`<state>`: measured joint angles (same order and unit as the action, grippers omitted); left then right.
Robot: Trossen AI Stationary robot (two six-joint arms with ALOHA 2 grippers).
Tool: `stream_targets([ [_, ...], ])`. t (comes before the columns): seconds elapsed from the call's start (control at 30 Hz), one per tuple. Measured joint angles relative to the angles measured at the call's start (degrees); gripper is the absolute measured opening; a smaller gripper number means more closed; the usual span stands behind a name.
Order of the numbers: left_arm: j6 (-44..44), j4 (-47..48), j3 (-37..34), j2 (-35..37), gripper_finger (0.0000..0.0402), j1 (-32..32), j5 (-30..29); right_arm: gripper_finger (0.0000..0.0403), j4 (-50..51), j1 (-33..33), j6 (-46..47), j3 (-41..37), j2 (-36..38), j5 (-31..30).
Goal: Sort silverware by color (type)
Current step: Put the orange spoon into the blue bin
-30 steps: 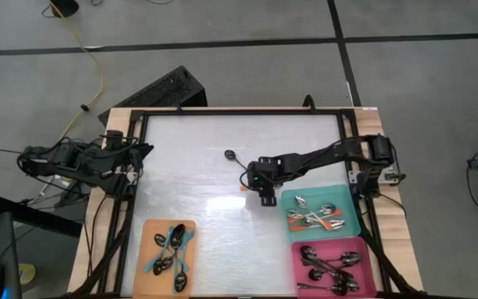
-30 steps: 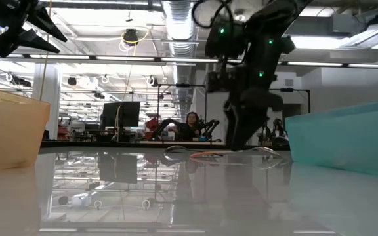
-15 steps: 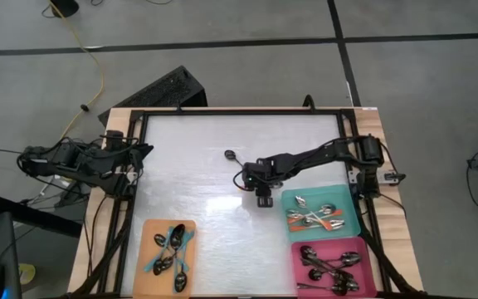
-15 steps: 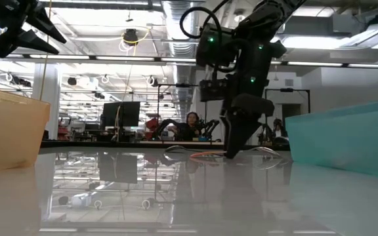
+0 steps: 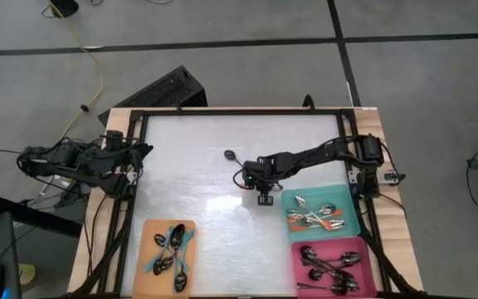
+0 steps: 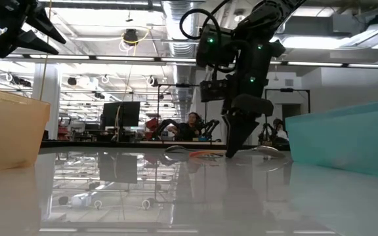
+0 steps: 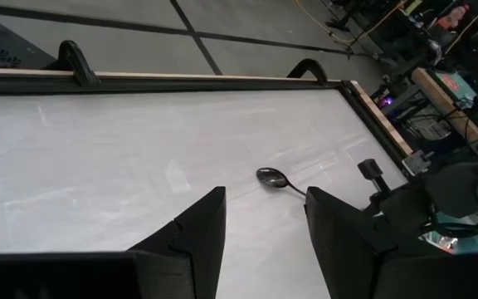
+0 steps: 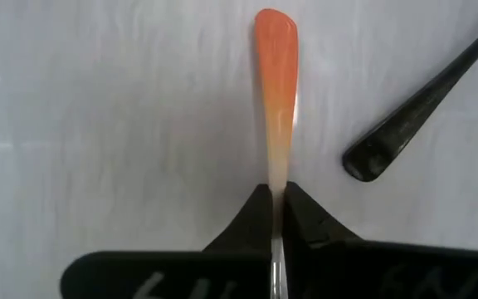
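An orange-handled spoon (image 8: 275, 75) lies flat on the white table near its middle, and my right gripper (image 8: 276, 196) is shut on it from above (image 5: 249, 180). Its bowl is hidden under the gripper. A black spoon (image 5: 232, 157) lies just beyond it toward the far left; its handle end (image 8: 370, 158) shows beside the orange handle. My left gripper (image 7: 264, 223) waits open above the table's left edge (image 5: 142, 152), with nothing between its fingers. My right gripper pinches the orange spoon's handle (image 8: 277, 176) between its two fingertips, where the orange fades pale, away from the free end. The fingers come steeply from above, one on each side of the handle. The spoon lies flat on the table.
At the near left stands an orange tray (image 5: 149, 228) holding teal-handled spoons. At the near right are a teal tray (image 5: 351, 198) with orange-handled spoons and a pink tray (image 5: 299, 274) with dark spoons. A black frame (image 5: 239, 113) borders the table.
My right gripper has tipped a little steeper over the orange spoon and shut on its handle; a second ago its fingers stood open. Both spoons lie where they were.
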<state>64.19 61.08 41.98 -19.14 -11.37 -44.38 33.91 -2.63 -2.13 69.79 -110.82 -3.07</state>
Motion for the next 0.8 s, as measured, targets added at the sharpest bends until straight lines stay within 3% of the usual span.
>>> stream_targets([
  [0.17, -0.1, 0.0, 0.0, 0.0, 0.0151, 0.0, 0.0, 0.0012, 1.2, 0.4, 0.2, 2.4, 0.1, -0.2],
  [0.43, -0.1, 0.0, 0.0, 0.0, 0.0151, 0.0, 0.0, 0.0010, 6.9, 0.3, -0.9, 11.9, 2.6, -6.1],
  [0.8, -0.1, 0.0, 0.0, 0.0, 0.0151, 0.0, 0.1, 0.0009, 24.3, 4.6, 2.5, 21.9, 8.9, -6.0],
])
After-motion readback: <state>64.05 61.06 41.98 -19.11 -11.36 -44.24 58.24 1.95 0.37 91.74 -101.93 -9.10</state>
